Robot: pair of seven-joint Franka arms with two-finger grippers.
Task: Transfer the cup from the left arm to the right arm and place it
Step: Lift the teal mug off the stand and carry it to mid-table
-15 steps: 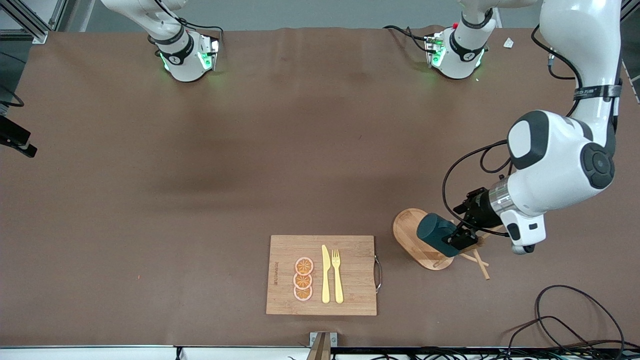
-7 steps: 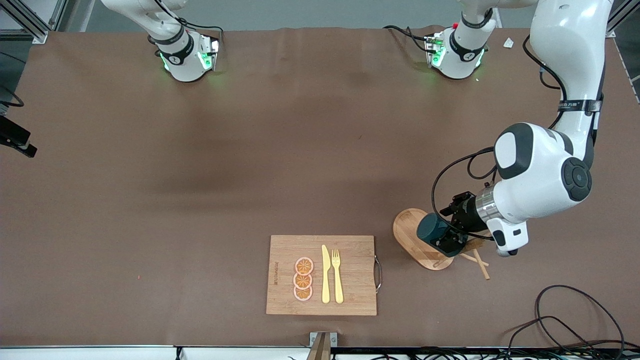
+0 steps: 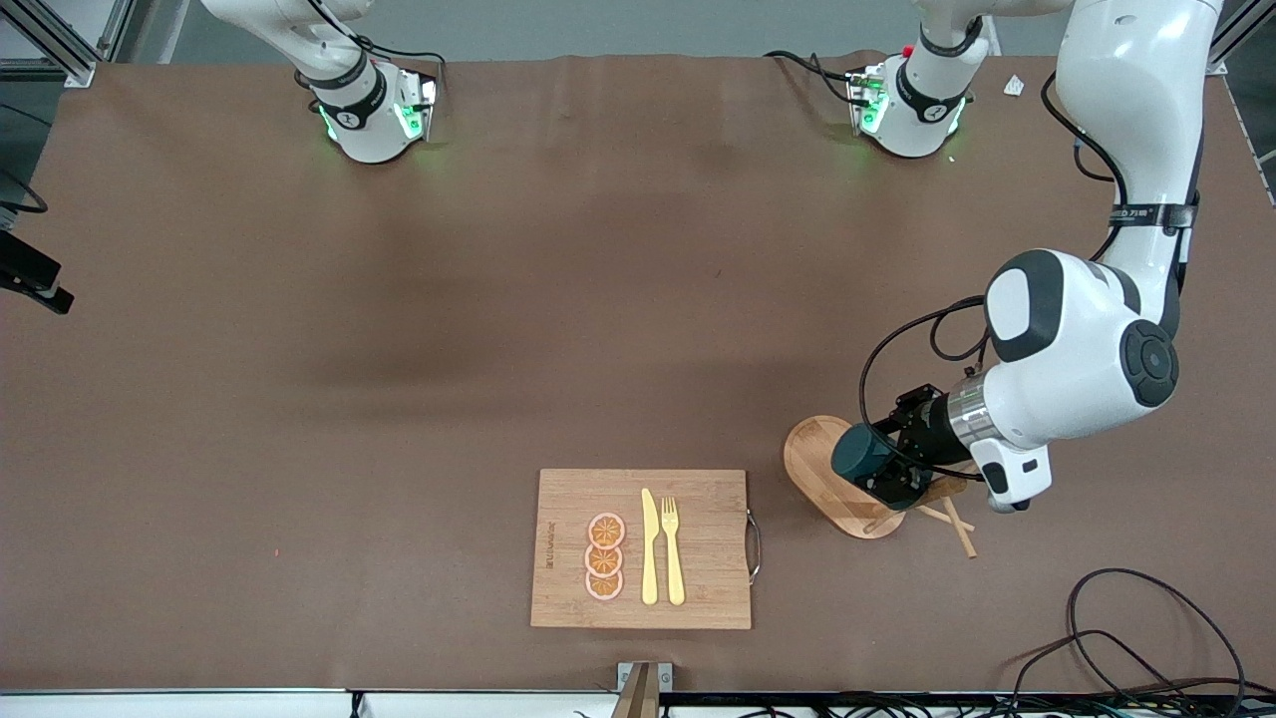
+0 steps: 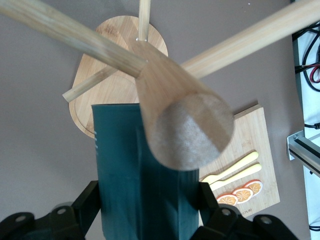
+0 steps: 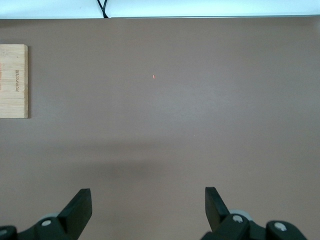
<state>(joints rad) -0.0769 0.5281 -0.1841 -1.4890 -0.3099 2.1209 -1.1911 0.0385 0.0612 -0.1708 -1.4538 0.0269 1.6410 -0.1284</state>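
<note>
The dark teal-green cup is tilted on its side over the oval wooden base of a peg stand. My left gripper is shut on it, one finger on each side. In the left wrist view the cup fills the space between my fingers, and the stand's thick wooden post crosses in front of it. The cup's handle and inside are hidden. My right gripper is open and empty over bare brown table; its fingers show at the left edge of the front view, and that arm waits.
A bamboo cutting board with a yellow knife, a fork and orange slices lies beside the stand, toward the right arm's end. Its edge shows in the right wrist view. The stand's thin pegs stick out. Black cables lie near the front camera.
My left gripper has shifted a little toward the right arm's end over the stand, then held still. The right arm has not moved.
</note>
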